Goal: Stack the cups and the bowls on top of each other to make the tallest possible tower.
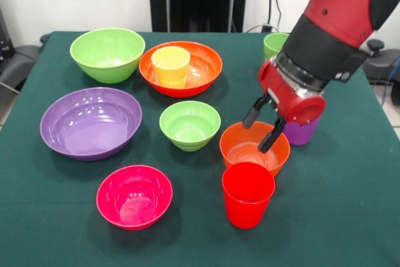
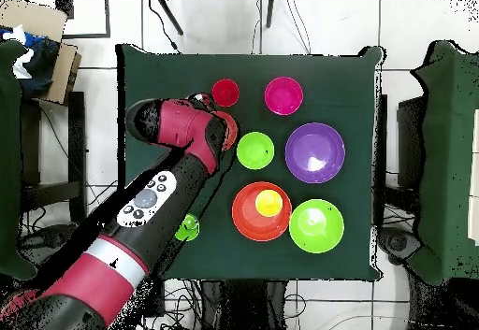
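cloth of dark green covers the table (image 1: 350, 217), and nearest the camera in the front view stand the red cup (image 1: 247, 194), upright and empty, and to its left the small magenta-pink bowl (image 1: 134, 196). just behind the red cup sits the small orange bowl (image 1: 254, 148), almost touching it. the gripper (image 1: 261, 130) hangs over this bowl with its two black fingers spread apart, both still above the bowl, neither down inside it; it holds nothing. the purple cup (image 1: 302, 132) stands just right of the orange bowl, mostly hidden behind the red wrist. left of the orange bowl is the small lime green bowl (image 1: 189, 124), and further left the large purple bowl (image 1: 91, 122). farther back, the large orange bowl (image 1: 180, 68) holds the yellow cup (image 1: 170, 66) upright inside it, with the large lime green bowl (image 1: 107, 54) just to its left. the light green cup (image 1: 275, 45) stands far right, partly behind the arm.
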Controlling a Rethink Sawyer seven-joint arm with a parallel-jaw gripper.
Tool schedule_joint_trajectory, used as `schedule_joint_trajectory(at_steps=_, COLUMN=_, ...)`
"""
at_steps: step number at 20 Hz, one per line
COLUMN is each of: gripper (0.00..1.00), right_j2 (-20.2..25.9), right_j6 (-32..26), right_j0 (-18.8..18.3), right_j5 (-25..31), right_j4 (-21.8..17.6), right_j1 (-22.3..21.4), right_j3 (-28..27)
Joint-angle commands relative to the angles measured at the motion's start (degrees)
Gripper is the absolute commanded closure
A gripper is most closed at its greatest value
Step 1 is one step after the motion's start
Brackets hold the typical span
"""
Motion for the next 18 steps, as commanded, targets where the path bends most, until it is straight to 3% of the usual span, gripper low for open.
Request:
schedule_joint_trajectory(at_steps=1, gripper=0.0, right_j2=5.8, right_j6=10.9, right_j0=-2.1, right_j5=-5.9, right_j4=1.1, right_j1=5.3, right_j3=-2.9)
schedule_joint_trajectory(at_steps=18, gripper=0.0, right_j2=7.3, right_j6=8.0, right_j0=-2.8, right_j5=-7.3, right_j4=0.2, right_j1=3.8, right_j3=-1.4)
